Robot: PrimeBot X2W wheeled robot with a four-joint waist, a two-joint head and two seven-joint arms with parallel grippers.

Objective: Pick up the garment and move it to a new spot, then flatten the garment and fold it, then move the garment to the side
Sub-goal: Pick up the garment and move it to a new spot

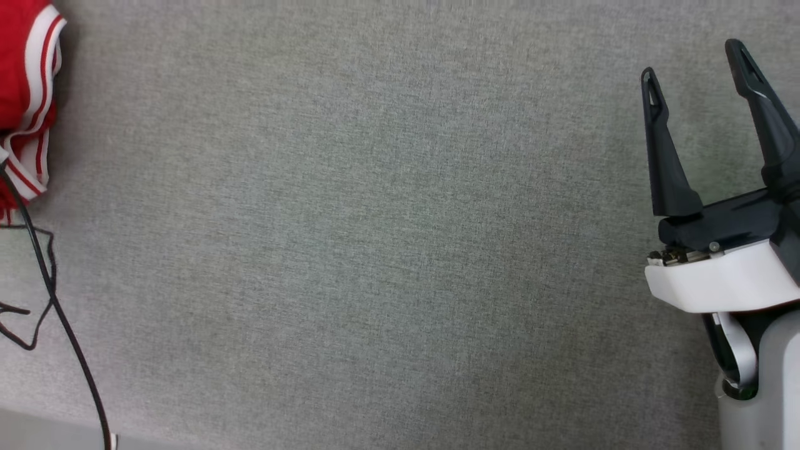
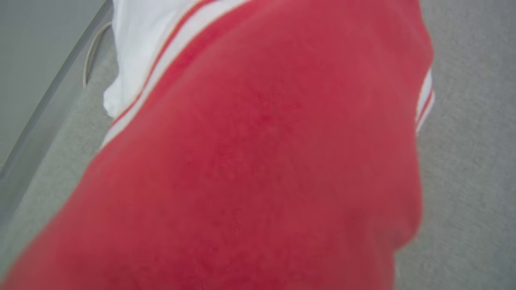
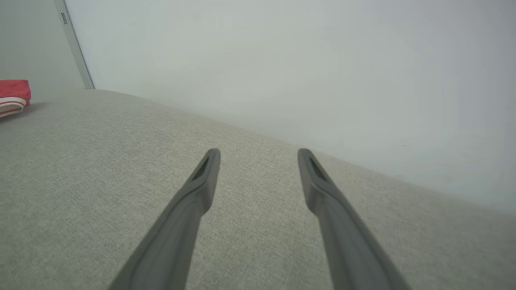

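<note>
garment [image 1: 25, 75]: red, bunched, far left on grey surface [image 1: 375, 250]
right gripper [image 1: 694, 61]: jaws apart, empty
left gripper: jaw state, cannot tell

Looks steeply down from head onto grey surface [image 1: 375, 250]; sits blur-close on garment [image 2: 262, 161] from left wrist; skims low from right wrist toward wall [image 3: 282, 60], sharing garment near ten o'clock with head.

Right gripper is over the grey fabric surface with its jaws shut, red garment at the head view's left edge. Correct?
Not the jaws: the right gripper has them wide open, as the right wrist view shows. It is over the grey fabric surface, and the garment is at the head view's left edge.
</note>
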